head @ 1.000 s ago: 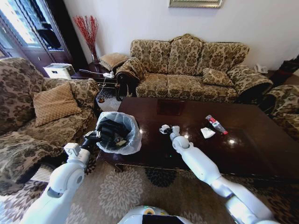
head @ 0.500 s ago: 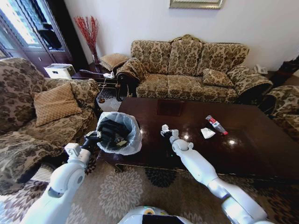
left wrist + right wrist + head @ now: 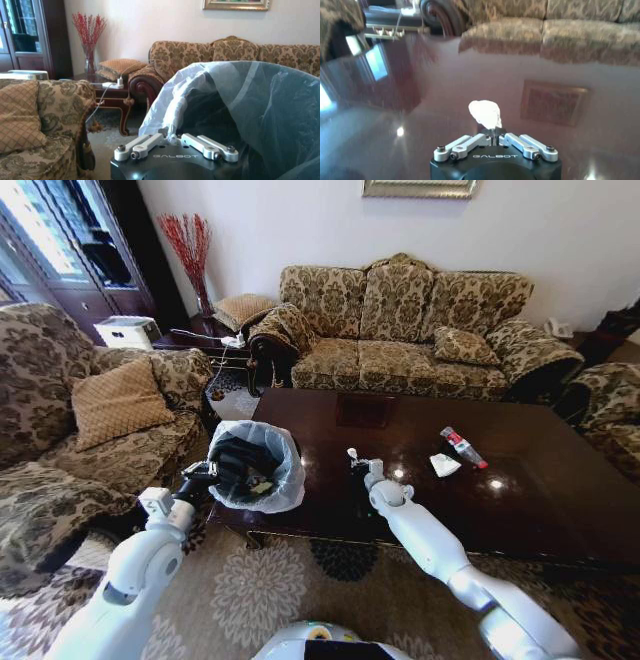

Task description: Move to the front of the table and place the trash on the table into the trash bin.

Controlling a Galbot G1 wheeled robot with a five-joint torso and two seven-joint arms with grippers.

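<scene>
My left gripper (image 3: 208,473) is shut on the rim of the trash bin (image 3: 282,448), holding the bag-lined bin off the table's left end. In the left wrist view the closed fingers (image 3: 150,141) pinch the white bag of the trash bin (image 3: 240,105). My right gripper (image 3: 355,462) hovers over the dark table (image 3: 540,490), shut on a crumpled white paper wad (image 3: 352,452). The right wrist view has the wad (image 3: 485,112) sticking up from the right gripper (image 3: 494,132). More trash lies farther right: a white wad (image 3: 444,465) and a small clear bottle (image 3: 463,447).
A patterned sofa (image 3: 420,330) stands behind the table, with armchairs on the left (image 3: 90,420) and the right (image 3: 610,410). A side table (image 3: 205,340) sits in the back left corner. Patterned carpet (image 3: 270,580) covers the floor by my base.
My right wrist has turned a little and the white wad in it now points upward. The left arm and the bin have stayed put.
</scene>
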